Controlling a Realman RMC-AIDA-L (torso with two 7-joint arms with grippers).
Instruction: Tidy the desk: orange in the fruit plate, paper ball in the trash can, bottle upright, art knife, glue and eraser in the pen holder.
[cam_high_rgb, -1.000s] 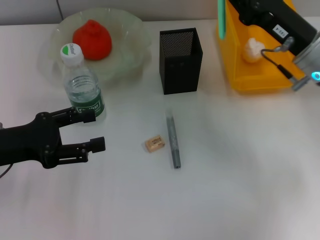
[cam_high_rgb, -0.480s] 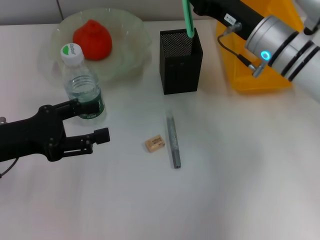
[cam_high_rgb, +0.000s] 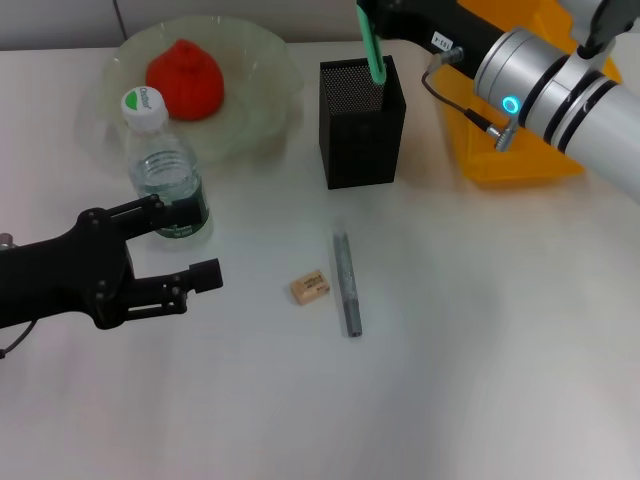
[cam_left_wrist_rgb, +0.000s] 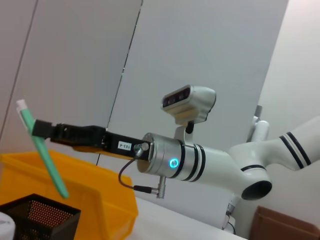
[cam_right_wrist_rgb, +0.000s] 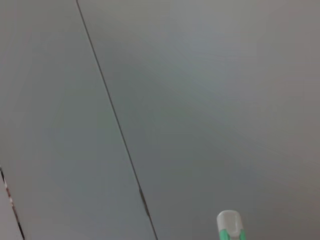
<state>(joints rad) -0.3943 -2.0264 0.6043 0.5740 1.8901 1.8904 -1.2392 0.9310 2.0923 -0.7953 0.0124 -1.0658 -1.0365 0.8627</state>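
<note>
Head view: right claw (cam_high_rgb: 372, 25) pinching a slim green stick (cam_high_rgb: 373, 50), most likely the glue, at its upper part. Stick nearly upright, slightly tilted, lower end at the mouth of the black mesh pen holder (cam_high_rgb: 362, 122), just over its far right corner. Key relation for the coming drop: long axis of the stick close to vertical and the holder's opening directly beneath, so a short descent and release should do. Left claw (cam_high_rgb: 185, 255) spread wide, empty, well above the white surface (cam_high_rgb: 480, 350), just in front of the upright bottle (cam_high_rgb: 165, 170). Eraser (cam_high_rgb: 310, 287) and grey art knife (cam_high_rgb: 346, 279) flat on the surface in front of the holder, side by side, knife's long axis pointing toward the holder; left claw the nearer one to both. Orange (cam_high_rgb: 185, 78) in the fruit plate (cam_high_rgb: 255, 60); yellow trash can (cam_high_rgb: 500, 150) behind the right arm.

Left wrist view: right claw (cam_left_wrist_rgb: 42, 130) gripping the green stick (cam_left_wrist_rgb: 47, 157), slanted, tip above the holder (cam_left_wrist_rgb: 37, 220).

Right wrist view: only the stick's white-capped top (cam_right_wrist_rgb: 230, 226) against a grey wall.
</note>
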